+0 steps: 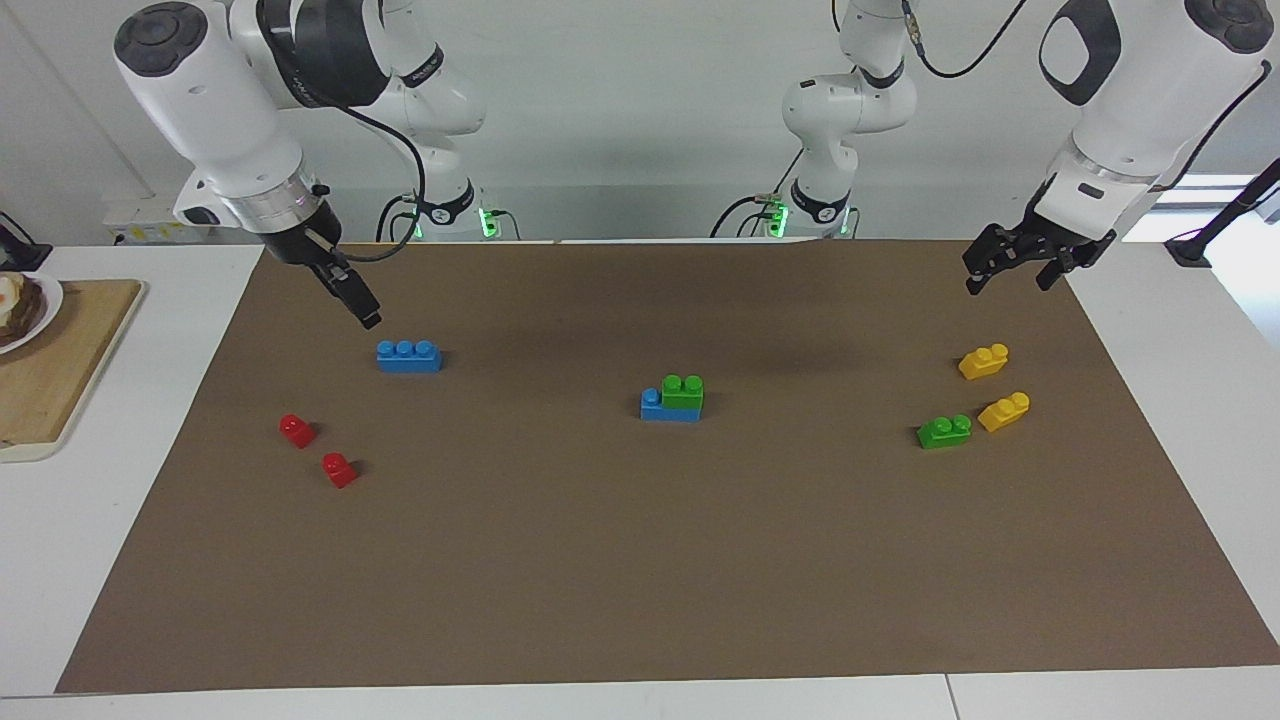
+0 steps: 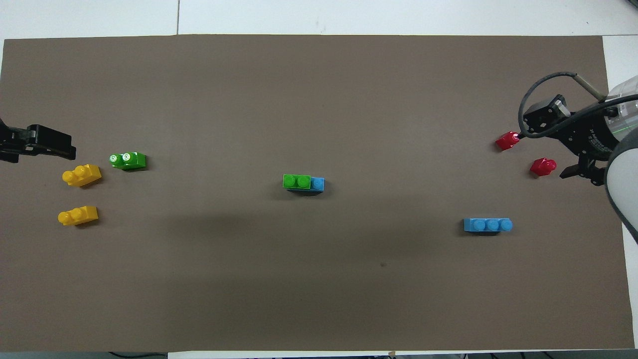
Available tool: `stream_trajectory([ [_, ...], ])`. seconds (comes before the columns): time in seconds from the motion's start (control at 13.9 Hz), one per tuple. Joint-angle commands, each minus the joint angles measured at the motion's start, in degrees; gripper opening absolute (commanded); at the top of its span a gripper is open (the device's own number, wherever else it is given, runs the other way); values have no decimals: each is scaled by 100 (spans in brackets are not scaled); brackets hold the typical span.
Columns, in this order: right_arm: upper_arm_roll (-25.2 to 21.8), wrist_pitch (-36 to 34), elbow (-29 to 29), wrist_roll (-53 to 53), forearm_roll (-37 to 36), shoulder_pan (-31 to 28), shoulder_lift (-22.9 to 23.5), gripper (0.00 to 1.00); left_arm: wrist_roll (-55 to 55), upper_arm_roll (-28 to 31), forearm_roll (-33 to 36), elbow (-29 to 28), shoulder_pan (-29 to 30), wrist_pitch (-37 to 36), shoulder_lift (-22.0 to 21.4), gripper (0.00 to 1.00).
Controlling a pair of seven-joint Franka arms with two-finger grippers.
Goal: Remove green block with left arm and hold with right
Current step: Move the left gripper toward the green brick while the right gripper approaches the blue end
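Red bricks (image 1: 317, 449) near mat edge (image 1: 160, 520); green block (image 1: 683, 391) central.

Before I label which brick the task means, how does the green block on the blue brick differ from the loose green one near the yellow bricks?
The stacked green block sits on a blue three-stud brick at the mat's middle; the loose green block lies on the mat beside a yellow brick, toward the left arm's end. The stacked one stands squarer to the mat's edges; the loose one is slightly skewed. Both are bright green with two studs.
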Motion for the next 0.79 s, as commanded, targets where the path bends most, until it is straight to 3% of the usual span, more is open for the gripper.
stream_trajectory([
  [0.0, 42, 87, -157, 199, 175, -27, -122, 100, -608, 23, -65, -606, -249, 237, -357, 100],
  [0.36, 42, 219, -279, 1515, 718, -18, -122, 100, -3345, 23, -406, -1063, -1127, 245, -516, 100],
  [0.72, 51, 613, -727, 2841, 1809, 263, -17, 99, -6105, 23, -540, -1476, -1662, 1008, -508, 100],
])
